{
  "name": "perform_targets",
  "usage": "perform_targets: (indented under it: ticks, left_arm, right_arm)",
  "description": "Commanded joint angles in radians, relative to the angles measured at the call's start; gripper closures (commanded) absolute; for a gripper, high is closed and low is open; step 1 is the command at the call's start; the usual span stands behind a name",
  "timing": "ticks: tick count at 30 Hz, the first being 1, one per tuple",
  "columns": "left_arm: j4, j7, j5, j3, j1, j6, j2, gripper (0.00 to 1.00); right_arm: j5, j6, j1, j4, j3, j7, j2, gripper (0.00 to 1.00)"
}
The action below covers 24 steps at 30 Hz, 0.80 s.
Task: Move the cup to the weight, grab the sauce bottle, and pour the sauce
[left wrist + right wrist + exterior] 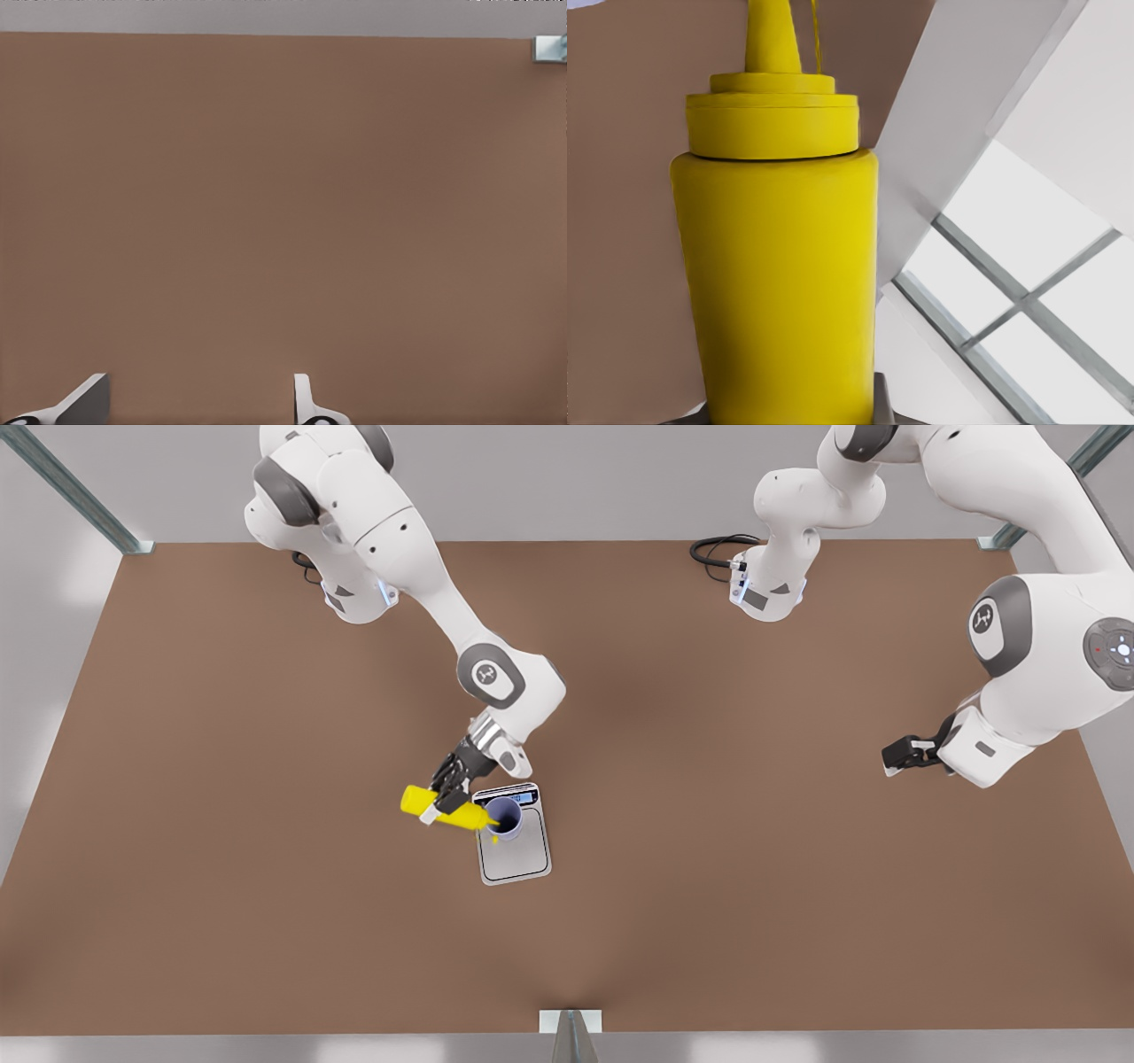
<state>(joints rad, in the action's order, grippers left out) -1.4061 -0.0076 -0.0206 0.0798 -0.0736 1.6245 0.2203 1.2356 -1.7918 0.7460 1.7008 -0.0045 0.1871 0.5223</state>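
Brown counter below, my right tool clamps the sauce bottle over the cup on the weight, my waiting left tool apart; overtilting could spill sauce onto it.

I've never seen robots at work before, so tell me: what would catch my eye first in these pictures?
Probably the bright yellow sauce bottle, tipped sideways near the middle of the brown table, clamped in the right gripper with its nozzle at the mouth of the cup. That cup stands on the weight, a small silver scale. The left gripper waits open at the front view's right, above bare table.
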Motion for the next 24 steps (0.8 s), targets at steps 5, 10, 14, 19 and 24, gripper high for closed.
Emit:
perform_targets:
  ticks: [5, 10, 14, 19, 24]
  left_arm:
    - [0.001, 0.0, 0.002, 0.0, 0.0, 0.0, 0.002, 0.0]
    - [0.001, 0.002, 0.004, 0.0, 0.0, 0.012, 0.002, 0.0]
    - [0.001, 0.002, 0.005, 0.0, 0.0, 0.014, 0.001, 0.0]
    - [0.001, 0.002, 0.004, 0.0, 0.0, 0.014, 0.002, 0.0]
    - [0.001, 0.002, 0.005, 0.0, 0.0, 0.014, 0.001, 0.0]
  right_arm:
    - [0.002, 0.0, 0.013, 0.04, 0.001, -0.037, -0.008, 0.41]
    - [0.021, 0.0, 0.018, 0.069, 0.0, -0.043, -0.01, 0.41]
    - [0.041, 0.003, 0.018, 0.071, 0.0, -0.051, -0.008, 0.41]
    - [0.079, 0.011, 0.018, 0.082, 0.0, -0.051, -0.01, 0.41]
    - [0.079, 0.012, 0.018, 0.082, 0.0, -0.051, -0.008, 0.41]
